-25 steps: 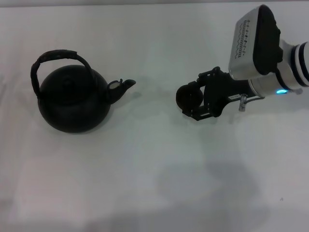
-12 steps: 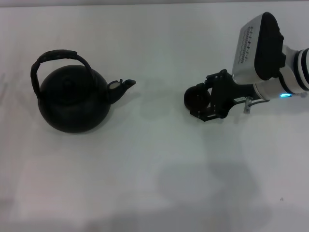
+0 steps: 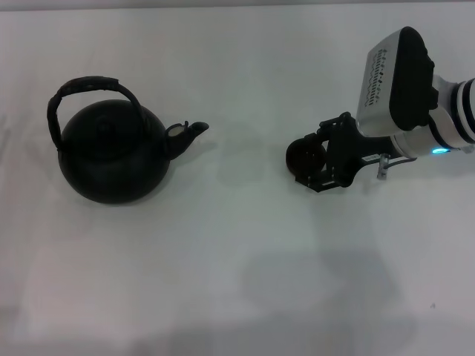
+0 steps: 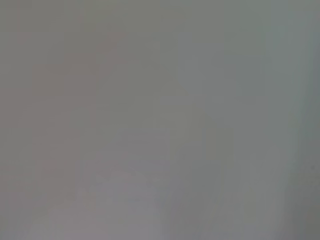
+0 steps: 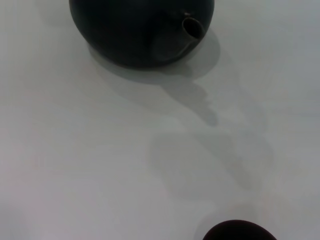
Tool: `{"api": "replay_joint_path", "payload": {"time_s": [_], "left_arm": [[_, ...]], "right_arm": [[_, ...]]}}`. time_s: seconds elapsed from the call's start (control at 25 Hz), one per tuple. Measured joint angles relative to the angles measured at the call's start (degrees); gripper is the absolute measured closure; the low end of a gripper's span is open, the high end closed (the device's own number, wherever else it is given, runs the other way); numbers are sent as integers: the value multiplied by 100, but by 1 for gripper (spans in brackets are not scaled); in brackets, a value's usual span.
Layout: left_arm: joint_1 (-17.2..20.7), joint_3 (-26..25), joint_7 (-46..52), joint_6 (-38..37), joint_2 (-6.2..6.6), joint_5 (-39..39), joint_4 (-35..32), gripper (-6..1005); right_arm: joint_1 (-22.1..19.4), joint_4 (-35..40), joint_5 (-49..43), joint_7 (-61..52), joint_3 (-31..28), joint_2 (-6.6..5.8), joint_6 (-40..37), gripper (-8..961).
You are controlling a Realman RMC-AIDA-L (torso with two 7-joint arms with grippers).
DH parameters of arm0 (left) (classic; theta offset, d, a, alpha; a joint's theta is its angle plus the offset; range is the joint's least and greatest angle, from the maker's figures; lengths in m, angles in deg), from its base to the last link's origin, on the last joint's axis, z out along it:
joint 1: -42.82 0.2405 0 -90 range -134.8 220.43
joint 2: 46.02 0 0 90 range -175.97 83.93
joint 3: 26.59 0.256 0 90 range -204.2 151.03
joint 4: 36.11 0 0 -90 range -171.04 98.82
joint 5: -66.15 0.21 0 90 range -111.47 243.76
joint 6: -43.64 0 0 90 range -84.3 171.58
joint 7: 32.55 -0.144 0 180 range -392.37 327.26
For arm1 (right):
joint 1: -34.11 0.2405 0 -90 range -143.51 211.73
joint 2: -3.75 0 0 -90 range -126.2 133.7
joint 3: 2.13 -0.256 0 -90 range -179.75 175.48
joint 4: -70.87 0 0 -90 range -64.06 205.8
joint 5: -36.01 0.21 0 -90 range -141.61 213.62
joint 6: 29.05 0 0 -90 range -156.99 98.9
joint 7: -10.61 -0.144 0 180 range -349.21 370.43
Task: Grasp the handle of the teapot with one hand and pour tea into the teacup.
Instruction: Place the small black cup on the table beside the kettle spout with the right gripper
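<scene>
The right gripper [image 3: 315, 159] has its jaws set around the teacup [image 3: 304, 156], one on either side of the small black cup; whether they press on it or merely flank it cannot be told. The teacup sits well apart from the teapot [image 3: 113, 154], out beyond the side its spout [image 3: 187, 134] points to. The teapot stands upright on the tabletop [image 3: 237, 259], its handle [image 3: 85, 87] arched over the lid. The tabletop is plain, white and matte, with soft grey shadows near its front edge. The left wrist view shows only a blank grey surface, and the left gripper is not seen. Compared with a second ago, the right gripper and teacup have shifted away from the teapot; the teapot has not moved.
</scene>
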Motion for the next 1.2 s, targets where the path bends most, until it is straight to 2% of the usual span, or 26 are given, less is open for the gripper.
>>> {"api": "replay_joint_path", "payload": {"time_s": [0.52,0.72,1.0,1.2], "left_arm": [[-16,0,0,-28,-9,18,0,345],[-18,0,0,-20,-9,22,0,345],[-7,0,0,-14,-4,23,0,345],[-8,0,0,-10,-1,68,0,345]], "right_arm": [[39,0,42,-30,-3,0,147,234],[42,0,53,-45,-55,1,202,111],[47,-71,205,-8,-138,-9,300,106],[54,-86,277,76,-447,-17,470,106]]}}
